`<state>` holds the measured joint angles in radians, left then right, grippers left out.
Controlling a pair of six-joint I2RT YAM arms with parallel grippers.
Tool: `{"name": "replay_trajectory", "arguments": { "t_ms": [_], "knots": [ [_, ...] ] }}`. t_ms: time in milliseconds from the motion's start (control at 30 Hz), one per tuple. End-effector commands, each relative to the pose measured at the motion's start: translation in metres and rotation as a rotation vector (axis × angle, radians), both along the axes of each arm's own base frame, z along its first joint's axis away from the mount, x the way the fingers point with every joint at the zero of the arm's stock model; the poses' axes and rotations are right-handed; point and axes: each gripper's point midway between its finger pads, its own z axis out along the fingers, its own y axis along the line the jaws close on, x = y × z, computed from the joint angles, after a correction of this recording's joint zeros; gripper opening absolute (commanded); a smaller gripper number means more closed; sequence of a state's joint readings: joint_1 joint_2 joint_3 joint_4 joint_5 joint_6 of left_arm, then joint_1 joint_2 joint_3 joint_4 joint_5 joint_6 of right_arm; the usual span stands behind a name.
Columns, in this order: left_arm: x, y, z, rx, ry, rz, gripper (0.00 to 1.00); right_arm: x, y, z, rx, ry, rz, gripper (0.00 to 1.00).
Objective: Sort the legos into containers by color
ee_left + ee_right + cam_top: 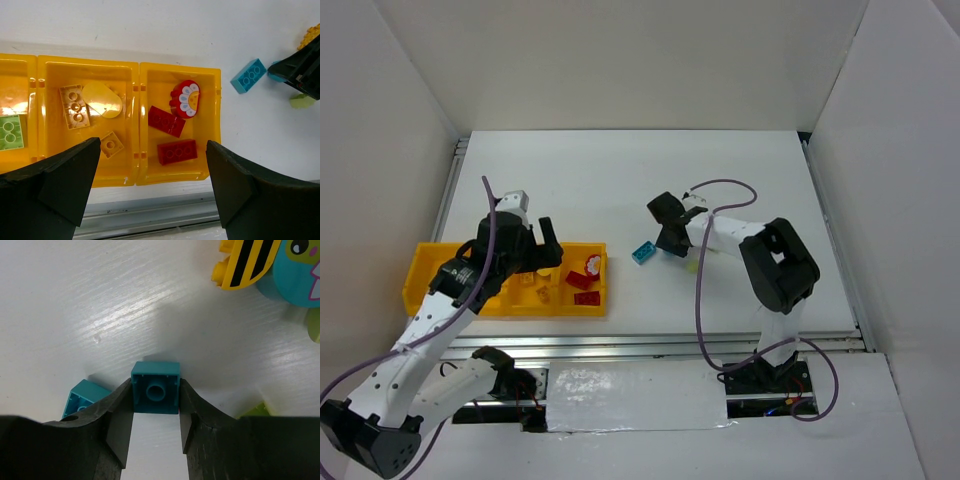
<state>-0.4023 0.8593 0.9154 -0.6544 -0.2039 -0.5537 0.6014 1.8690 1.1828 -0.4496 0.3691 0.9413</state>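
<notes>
The yellow tray [417, 275] lies at the left. In the left wrist view [136, 116] its right compartment holds two red bricks [176, 151] and a red flower piece [185, 98]. The compartment to its left holds yellow pieces [74, 106], and the one beyond that holds a light green brick [10, 132]. My left gripper [152, 165] hangs open and empty above the tray [535, 250]. My right gripper [155, 407] is shut on a small teal square brick [155, 388] just above the table [672, 242]. A longer teal brick [643, 253] lies beside it [82, 396].
A yellow bee-striped piece [245, 262], a teal round piece with a face [300, 275] and light green pieces [314, 325] lie just past the right gripper. A light green piece [692, 266] shows under the right arm. An aluminium rail [650, 345] borders the table's near edge.
</notes>
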Motion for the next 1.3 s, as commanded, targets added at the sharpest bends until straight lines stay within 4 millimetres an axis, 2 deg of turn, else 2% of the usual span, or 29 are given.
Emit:
{"name": "replay_trajectory", "arguments": {
  "t_ms": [0, 33, 100, 133, 167, 200, 233, 267, 300, 333, 367, 400, 467, 567, 600, 700, 867, 1033, 1133, 1200, 1267],
  "knots": [
    [0.002, -0.008, 0.003, -0.021, -0.009, -0.034, 1.00, 0.004, 0.008, 0.020, 0.030, -0.066, 0.053, 0.08],
    [0.001, -0.012, 0.003, -0.034, -0.006, -0.055, 1.00, 0.006, 0.016, 0.030, 0.049, -0.103, 0.090, 0.00],
    [-0.001, -0.028, 0.007, -0.099, -0.008, -0.116, 0.99, -0.005, 0.028, 0.054, 0.042, -0.168, 0.253, 0.00],
    [-0.002, -0.033, 0.004, -0.123, 0.003, -0.129, 1.00, -0.011, 0.049, 0.069, 0.064, -0.231, 0.347, 0.00],
    [-0.003, -0.039, 0.004, -0.152, 0.007, -0.142, 0.99, -0.020, 0.059, 0.078, 0.063, -0.265, 0.429, 0.00],
    [-0.006, -0.052, 0.006, -0.222, 0.026, -0.172, 1.00, -0.038, 0.067, 0.093, 0.062, -0.310, 0.585, 0.00],
    [-0.008, -0.058, 0.007, -0.258, 0.042, -0.186, 1.00, -0.056, 0.092, 0.108, 0.105, -0.366, 0.718, 0.00],
    [-0.009, -0.065, 0.009, -0.297, 0.052, -0.200, 0.99, -0.073, 0.103, 0.115, 0.129, -0.390, 0.832, 0.00],
    [-0.012, -0.079, 0.014, -0.383, 0.074, -0.229, 1.00, -0.102, 0.117, 0.130, 0.184, -0.432, 1.027, 0.00],
    [-0.014, -0.087, 0.017, -0.426, 0.082, -0.249, 1.00, -0.120, 0.125, 0.137, 0.214, -0.448, 1.122, 0.00],
    [-0.016, -0.094, 0.021, -0.475, 0.090, -0.264, 0.99, -0.147, 0.133, 0.150, 0.253, -0.479, 1.228, 0.00],
    [-0.021, -0.109, 0.027, -0.574, 0.111, -0.313, 1.00, -0.161, 0.136, 0.156, 0.264, -0.504, 1.316, 0.00],
    [-0.028, -0.123, 0.031, -0.683, 0.160, -0.343, 0.99, -0.193, 0.142, 0.178, 0.331, -0.570, 1.435, 0.00],
    [-0.045, -0.142, 0.031, -0.819, 0.226, -0.427, 0.97, -0.216, 0.143, 0.205, 0.392, -0.664, 1.513, 0.00],
    [-0.051, -0.144, 0.025, -0.841, 0.244, -0.439, 0.95, -0.218, 0.143, 0.209, 0.392, -0.672, 1.522, 0.00],
    [-0.062, -0.148, 0.031, -0.881, 0.234, -0.467, 0.94, -0.224, 0.143, 0.223, 0.400, -0.691, 1.556, 0.00],
    [-0.073, -0.148, 0.037, -0.890, 0.218, -0.480, 0.91, -0.219, 0.145, 0.221, 0.368, -0.670, 1.550, 0.00],
    [-0.074, -0.148, 0.032, -0.882, 0.234, -0.475, 0.89, -0.218, 0.149, 0.211, 0.355, -0.617, 1.557, 0.00],
    [-0.075, -0.151, 0.031, -0.890, 0.236, -0.494, 0.83, -0.217, 0.151, 0.211, 0.359, -0.624, 1.552, 0.00],
    [-0.076, -0.152, 0.030, -0.888, 0.241, -0.497, 0.75, -0.214, 0.152, 0.216, 0.358, -0.647, 1.535, 0.00],
    [-0.077, -0.153, 0.030, -0.889, 0.240, -0.502, 0.71, -0.210, 0.153, 0.221, 0.352, -0.667, 1.513, 0.00]
  ]
}}
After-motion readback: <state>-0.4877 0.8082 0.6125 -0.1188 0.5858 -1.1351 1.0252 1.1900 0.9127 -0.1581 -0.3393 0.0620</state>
